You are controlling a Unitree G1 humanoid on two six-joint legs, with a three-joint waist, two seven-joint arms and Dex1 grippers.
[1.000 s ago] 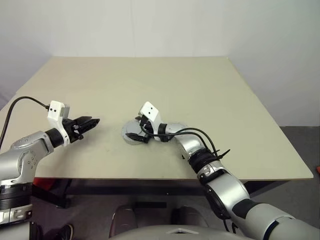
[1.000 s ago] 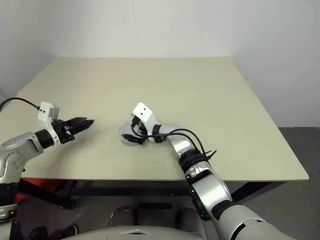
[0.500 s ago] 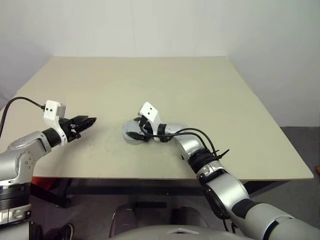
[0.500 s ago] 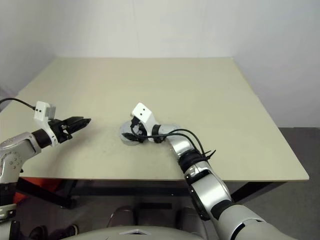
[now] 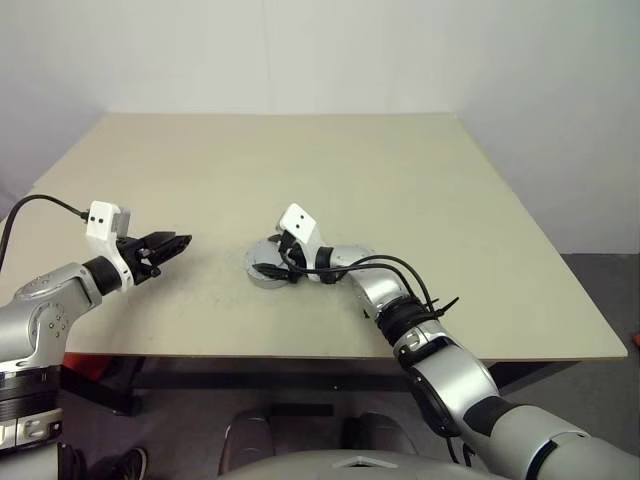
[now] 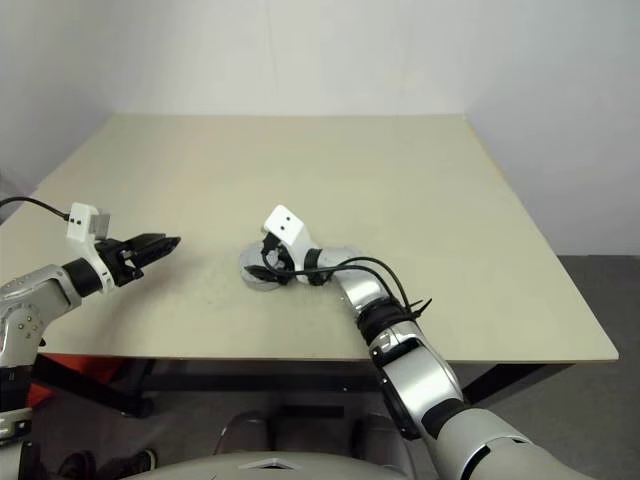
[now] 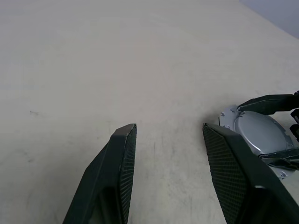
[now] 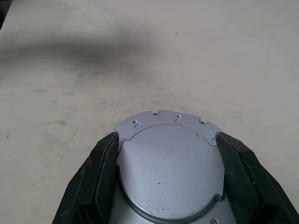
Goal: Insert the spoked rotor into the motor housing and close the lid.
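The right arm reached across in front of the body, wrist bent so the right hand (image 5: 272, 268) pointed toward the robot's left, low over the table (image 5: 420, 190); its two fingers (image 8: 100, 177) sat one on each side of the lid (image 8: 170, 163), right against the rim, so clamped on it as far as I could see; the lid lay flat on the motor housing (image 5: 264, 270), near the middle of the table's front part. The left arm was out to the side, the left hand (image 5: 176, 242) hovering just above the table, well apart from the housing, pointing roughly at it, fingers (image 7: 117, 172) apart and empty. The right wrist view gave the lid's grey top and small holes along its edge; the head views just had a grey blob there; the left wrist view caught the right fingers on the lid from the side.
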